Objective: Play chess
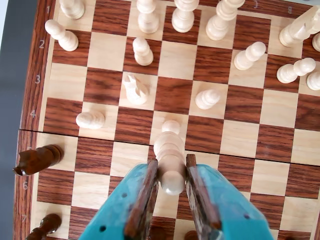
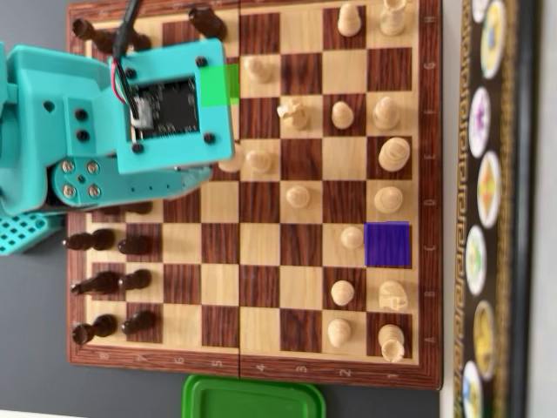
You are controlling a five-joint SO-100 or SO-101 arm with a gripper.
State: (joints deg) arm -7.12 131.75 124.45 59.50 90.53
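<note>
gripper [image 1: 171, 181] clamped on a white bishop [image 1: 170, 155] above the chessboard [image 1: 30, 100]; piece lifted mid-move, placement on a square remaining

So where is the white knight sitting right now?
In the wrist view the white knight stands on a light square in row 3, left of centre, just beyond the gripper and its held white piece.

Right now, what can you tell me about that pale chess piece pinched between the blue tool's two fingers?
The pale wooden chess piece is a tall, slender turned piece, cream and smooth, with a rounded knob, a ringed collar and a tapering body. It looks like a bishop, though I cannot be sure. The turquoise plastic tool clamps it, brown-lined fingers pressing its sides. It sits near the middle of the brown-and-cream wooden chessboard. In the overhead view the arm hides it, so I cannot tell whether its base touches the board.
</note>
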